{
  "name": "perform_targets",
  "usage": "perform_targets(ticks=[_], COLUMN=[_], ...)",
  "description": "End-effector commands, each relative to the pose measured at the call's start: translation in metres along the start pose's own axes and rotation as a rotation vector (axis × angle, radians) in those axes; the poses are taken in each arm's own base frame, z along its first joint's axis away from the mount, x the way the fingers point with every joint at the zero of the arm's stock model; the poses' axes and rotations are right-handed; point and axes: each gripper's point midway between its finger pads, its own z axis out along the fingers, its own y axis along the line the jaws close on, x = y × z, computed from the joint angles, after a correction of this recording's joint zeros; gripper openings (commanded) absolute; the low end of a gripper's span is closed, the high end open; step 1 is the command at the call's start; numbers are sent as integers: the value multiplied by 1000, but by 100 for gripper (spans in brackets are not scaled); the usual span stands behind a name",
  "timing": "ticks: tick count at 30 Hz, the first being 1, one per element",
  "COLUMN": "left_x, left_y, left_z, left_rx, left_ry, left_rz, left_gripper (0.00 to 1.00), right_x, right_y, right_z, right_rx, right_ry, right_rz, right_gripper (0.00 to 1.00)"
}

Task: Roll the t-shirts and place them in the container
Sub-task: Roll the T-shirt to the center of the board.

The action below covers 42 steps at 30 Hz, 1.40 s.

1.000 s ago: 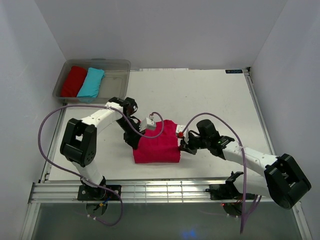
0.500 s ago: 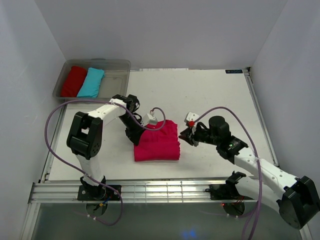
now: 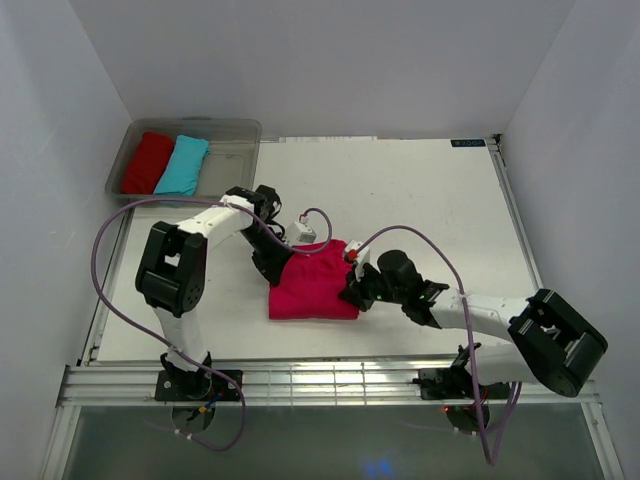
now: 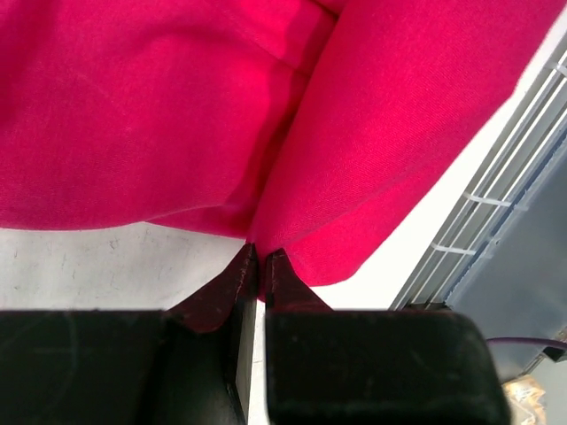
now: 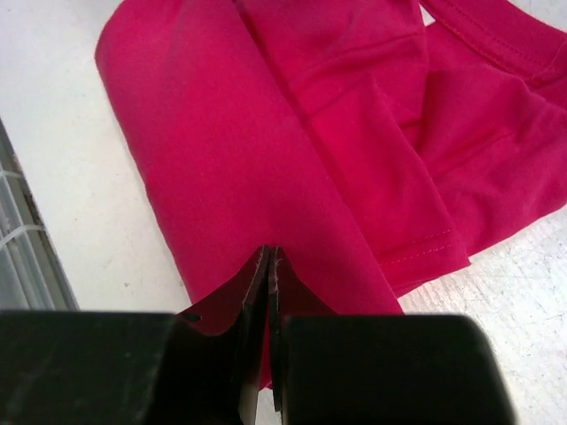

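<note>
Just above the arms' bases at the bottom of the overhead view, the magenta-pink t-shirt (image 3: 312,288) lies on the white table (image 3: 430,200) a little left of the frame's middle, bunched into a thick folded pad with its near edge rolled over. The right gripper (image 3: 352,297) reaches in low from the lower right and meets that pad's right edge; in its wrist view the 2 fingertips (image 5: 263,266) are pressed together against the rolled edge, and whether any cloth is caught between them cannot be told. The left gripper (image 3: 277,270) comes down at the pad's left edge; in its wrist view the 2 tips (image 4: 244,266) stand almost together with a thin slit between, touching the cloth where a fold opens, and a pinch cannot be told. Farther off, in the upper left, a clear bin (image 3: 238,124) holds 2 rolled shirts side by side: a dark red t-shirt (image 3: 148,162) on the left, a turquoise t-shirt (image 3: 183,165) touching it on the right
</note>
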Motion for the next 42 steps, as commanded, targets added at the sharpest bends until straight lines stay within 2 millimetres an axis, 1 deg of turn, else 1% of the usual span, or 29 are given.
perform_targets(ticks=[1, 5, 6, 7, 10, 11, 14, 15, 16, 17, 18, 19, 20, 21, 22, 23, 24, 25, 26, 28, 29, 30, 31, 32, 33, 35, 36, 39, 42], left_x=[-9, -9, -11, -14, -36, -45, -66, -70, -61, -61, -57, -49, -35, -27, -28, -24, -21, -30, -13, -10, 0, 2, 0, 1, 12, 19, 29, 36, 47], left_y=[10, 11, 10, 11, 10, 6, 1, -7, -10, -14, -23, -28, -39, -37, -46, -55, -52, -61, -56, -50, -48, -48, -46, -47, -46, -49, -48, -47, -45], left_z=[-7, -13, -16, -20, -46, -60, -87, -100, -93, -88, -88, -79, -52, -47, -56, -37, -38, -43, -28, -21, -10, -5, -4, -3, 7, 15, 21, 27, 39], left_rx=[-52, -78, -87, -99, -153, -181, -252, -291, -293, -311, -324, -332, -324, -395, -462, -479, -548, -601, -605, -638, -625, -621, -663, -676, -672, -671, -669, -693, -690], left_ry=[-18, -22, -29, -36, -105, -142, -237, -282, -276, -282, -286, -262, -206, -170, -219, -227, -216, -272, -221, -191, -164, -157, -160, -167, -145, -128, -106, -90, -60], left_rz=[-19, -13, -9, -4, 25, 45, 95, 115, 99, 103, 129, 142, 181, 209, 263, 346, 428, 515, 539, 598, 604, 625, 642, 658, 671, 711, 719, 748, 740], left_gripper=[17, 27, 34, 36, 41, 42, 44, 46, 50, 50, 51, 55, 55, 54, 54, 57, 59, 61, 62, 63, 72, 77, 78, 78, 78, 77, 77, 76, 76], right_x=[-27, -13, -13, -11, -13, -11, -13, -12, -13, -14, -16, -16, -21, -24, -23, -24, -26, -27, -27, -27, -27, -25, -25, -24, -22, -22, -20, -18, -18], right_y=[-7, -9, -9, -11, -17, -17, -18, -19, -19, -19, -18, -15, -13, -13, -11, -12, -12, -10, -9, -7, -6, -7, -6, -7, -8, -8, -9, -8, -8], right_z=[8, 14, 15, 16, 17, 17, 16, 16, 16, 16, 17, 18, 19, 20, 21, 21, 22, 22, 22, 21, 20, 19, 18, 18, 17, 17, 18, 19, 19], right_rx=[47, 54, 57, 73, 103, 107, 117, 120, 119, 116, 109, 93, 80, 75, 67, 65, 65, 55, 51, 40, 38, 43, 45, 49, 54, 57, 57, 52, 51], right_ry=[-81, -40, -39, -33, -34, -24, -24, -23, -25, -28, -34, -31, -38, -41, -31, -31, -33, -36, -34, -36, -37, -36, -36, -39, -36, -35, -31, -21, -21], right_rz=[11, 64, 74, 90, 107, 112, 111, 112, 110, 106, 101, 97, 87, 86, 85, 86, 87, 87, 89, 93, 94, 93, 91, 92, 93, 95, 97, 95, 93], right_gripper=[8, 8, 8, 8, 8, 8, 8, 8, 8, 8, 8, 8, 8, 8, 8, 8, 8, 8, 8, 8, 8, 8, 8, 8, 8, 8, 8, 8, 8])
